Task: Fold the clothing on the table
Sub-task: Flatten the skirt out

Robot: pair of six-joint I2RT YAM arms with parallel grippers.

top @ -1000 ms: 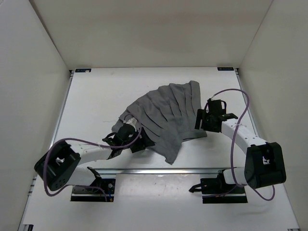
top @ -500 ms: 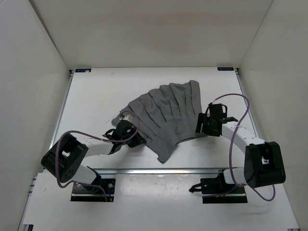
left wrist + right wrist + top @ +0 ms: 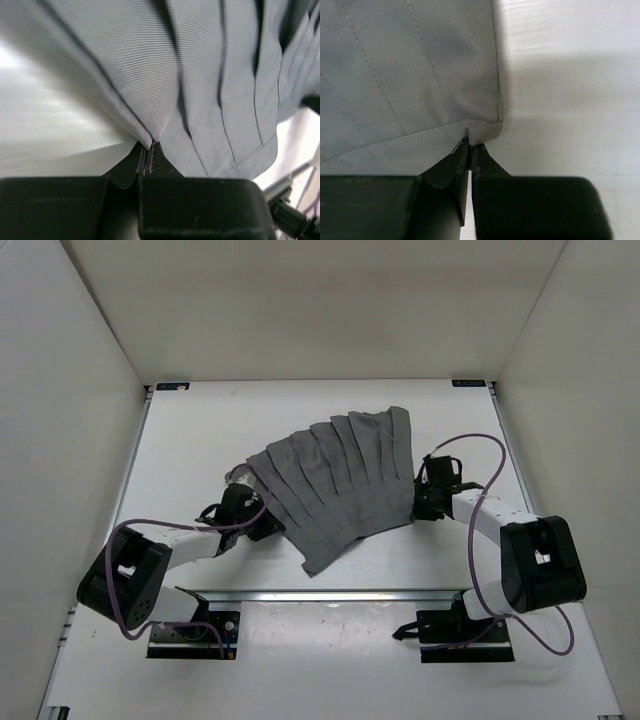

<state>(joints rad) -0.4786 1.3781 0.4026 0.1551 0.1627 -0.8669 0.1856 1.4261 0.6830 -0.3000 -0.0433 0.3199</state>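
Observation:
The clothing (image 3: 335, 480), a dark grey pleated skirt-like piece, lies fanned out on the white table (image 3: 190, 440), stretched between the two arms. My left gripper (image 3: 252, 512) is shut on the clothing's left edge; in the left wrist view its tips (image 3: 148, 150) pinch a gathered fold of clothing (image 3: 200, 75). At the garment's right lower corner my right gripper (image 3: 420, 502) is also shut on cloth. The right wrist view has its tips (image 3: 470, 145) clamped on the hemmed corner of the clothing (image 3: 410, 75).
White walls enclose the table on three sides. A metal rail (image 3: 330, 593) runs across the near side in front of the arm bases. A purple cable (image 3: 480, 445) loops off the right arm. Bare tabletop lies behind the garment and to its left.
Both grippers have closed on the clothing. The left gripper moved left and up with its edge; the garment now lies spread wider and flatter, its lower tip shifted left.

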